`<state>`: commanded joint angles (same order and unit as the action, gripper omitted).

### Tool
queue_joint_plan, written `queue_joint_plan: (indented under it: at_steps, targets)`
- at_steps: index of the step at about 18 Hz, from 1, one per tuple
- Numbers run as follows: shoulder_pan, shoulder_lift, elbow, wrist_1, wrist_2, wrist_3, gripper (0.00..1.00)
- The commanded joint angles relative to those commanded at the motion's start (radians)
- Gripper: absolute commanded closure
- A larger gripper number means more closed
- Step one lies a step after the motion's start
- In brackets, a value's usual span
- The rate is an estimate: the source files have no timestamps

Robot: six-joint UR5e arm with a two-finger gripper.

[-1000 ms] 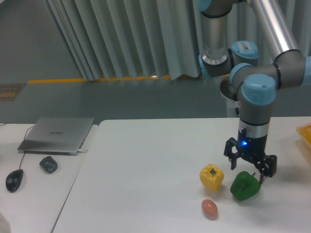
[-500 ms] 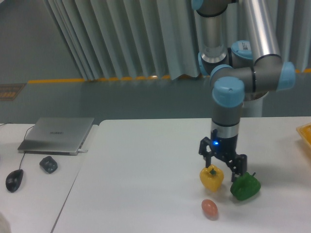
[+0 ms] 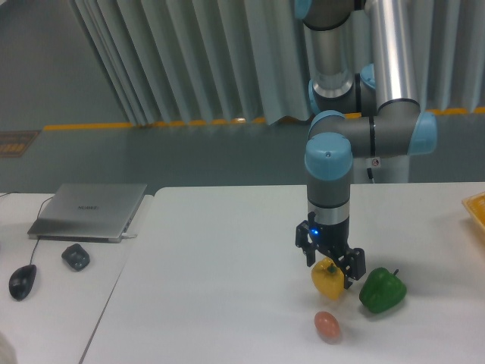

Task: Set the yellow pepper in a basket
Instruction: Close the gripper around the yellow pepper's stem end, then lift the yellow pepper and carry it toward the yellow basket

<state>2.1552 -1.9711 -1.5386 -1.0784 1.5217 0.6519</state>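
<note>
Yellow pepper [image 3: 329, 279] sits directly beneath the end effector [image 3: 330, 267] — fingers spread, nothing gripped; descend centred, then close gently.

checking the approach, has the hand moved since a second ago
Yes. The hand has moved left: a second ago it hung above the green pepper, which has stayed put, and now it sits open over the yellow pepper.
</note>
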Motion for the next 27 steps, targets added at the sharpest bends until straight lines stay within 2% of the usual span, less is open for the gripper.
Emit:
queue_joint_plan:
  at_steps: [16, 17, 18, 19, 21, 23, 27]
  targets:
    - [-0.015, -0.015, -0.031, -0.003, 0.014, -0.011, 0.00]
    - [-0.015, -0.015, -0.029, -0.003, 0.014, -0.012, 0.13]
    - [-0.015, -0.015, -0.031, -0.003, 0.014, -0.011, 0.17]
    - [-0.015, -0.015, -0.031, -0.003, 0.014, -0.011, 0.30]
    - [-0.015, -0.015, -0.029, -0.003, 0.012, -0.011, 0.43]
    - [-0.015, -0.014, -0.025, -0.003, 0.012, -0.012, 0.52]
    - [0.000, 0.018, -0.003, -0.012, 0.008, 0.000, 0.52]
